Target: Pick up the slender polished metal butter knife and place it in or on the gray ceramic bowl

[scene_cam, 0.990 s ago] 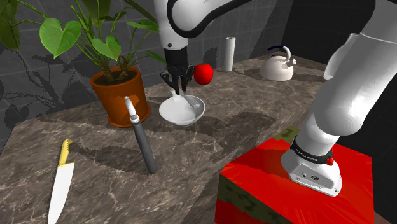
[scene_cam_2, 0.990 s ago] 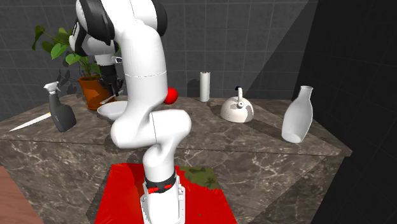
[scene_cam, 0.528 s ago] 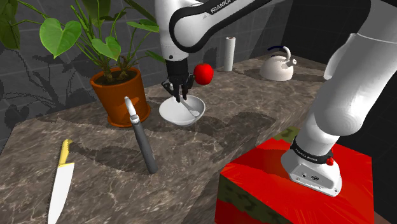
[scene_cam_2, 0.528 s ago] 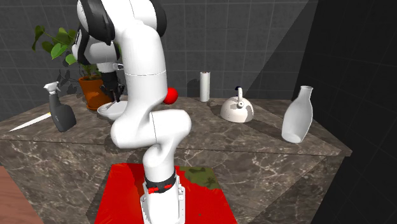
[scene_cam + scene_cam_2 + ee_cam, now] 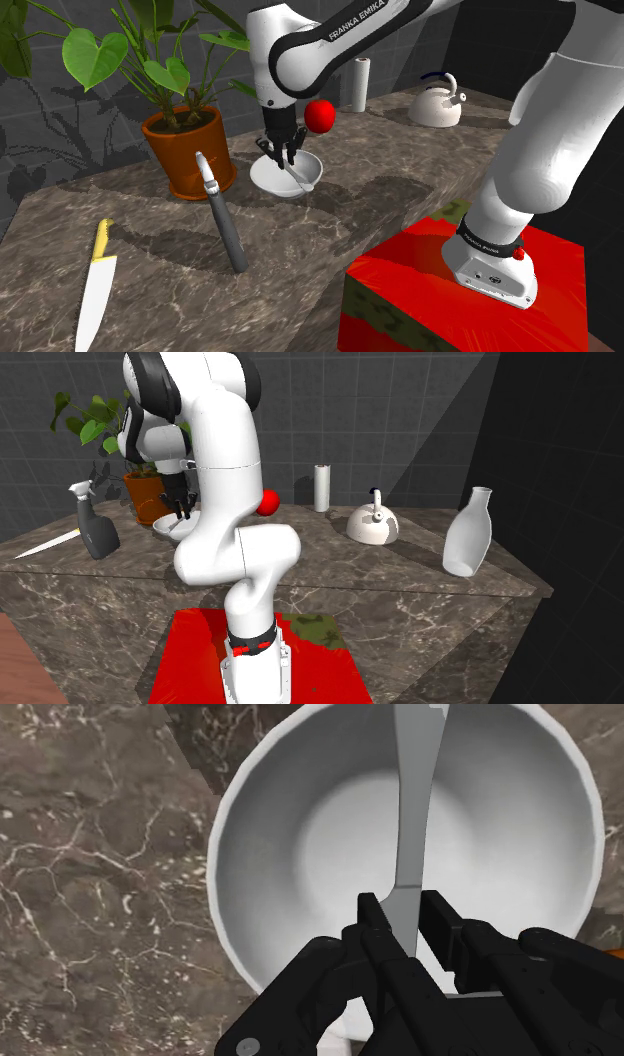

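On the dark marble counter (image 5: 150,250), at the shoulder view's left, lies a yellow-handled kitchen knife (image 5: 97,285). To its right stands a dark spray bottle (image 5: 222,215), with a potted plant (image 5: 185,150) beyond it. Next comes the white bowl (image 5: 262,178), and right above it hangs the gripper (image 5: 280,152), pointing down into the hollow. In the wrist view the gripper (image 5: 403,909) has its black fingers (image 5: 368,919) drawn in narrowly on the blade of the butter knife (image 5: 415,814), which looks clasped between them. The pale handle runs straight away from the fingertips, its long axis crossing the bowl's (image 5: 240,824) hollow toward the opposite rim. From the shoulder, the butter knife (image 5: 298,180) shows as a light sliver slanting inside the bowl. So the knife is already over and within the bowl, and the coming move likely needs only a parting of the fingers and a straight lift. Further right sit a red apple (image 5: 320,116), a paper towel roll (image 5: 359,84) and a white kettle (image 5: 437,100).
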`<action>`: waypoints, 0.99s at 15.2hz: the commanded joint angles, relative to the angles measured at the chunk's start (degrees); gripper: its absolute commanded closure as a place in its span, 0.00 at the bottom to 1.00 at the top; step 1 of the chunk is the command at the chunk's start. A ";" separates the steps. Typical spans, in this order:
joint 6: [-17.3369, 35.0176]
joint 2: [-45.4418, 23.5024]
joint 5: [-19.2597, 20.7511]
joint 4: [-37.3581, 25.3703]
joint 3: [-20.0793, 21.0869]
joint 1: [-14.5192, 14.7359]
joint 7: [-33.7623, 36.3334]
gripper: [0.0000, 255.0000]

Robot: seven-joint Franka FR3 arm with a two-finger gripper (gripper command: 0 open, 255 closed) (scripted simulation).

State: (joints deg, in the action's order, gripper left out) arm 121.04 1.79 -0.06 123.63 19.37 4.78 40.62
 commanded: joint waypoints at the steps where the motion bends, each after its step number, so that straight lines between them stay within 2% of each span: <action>1: 0.06 -0.01 0.01 0.04 -0.01 -0.01 -0.01 1.00; 4: 0.05 -0.01 0.00 0.04 -0.01 -0.01 -0.01 1.00; 5: 0.05 -0.01 0.00 0.04 -0.01 -0.01 -0.01 0.00; 10: 0.05 -0.01 0.00 0.04 -0.01 -0.01 -0.01 0.00; 14: -7.14 2.46 -0.87 -4.82 -0.19 -0.08 -0.67 0.00; 15: -7.14 2.46 -0.87 -4.82 -0.20 -0.07 -0.67 0.00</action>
State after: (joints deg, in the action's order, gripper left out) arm 114.86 4.12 -0.87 119.55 19.22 4.74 40.05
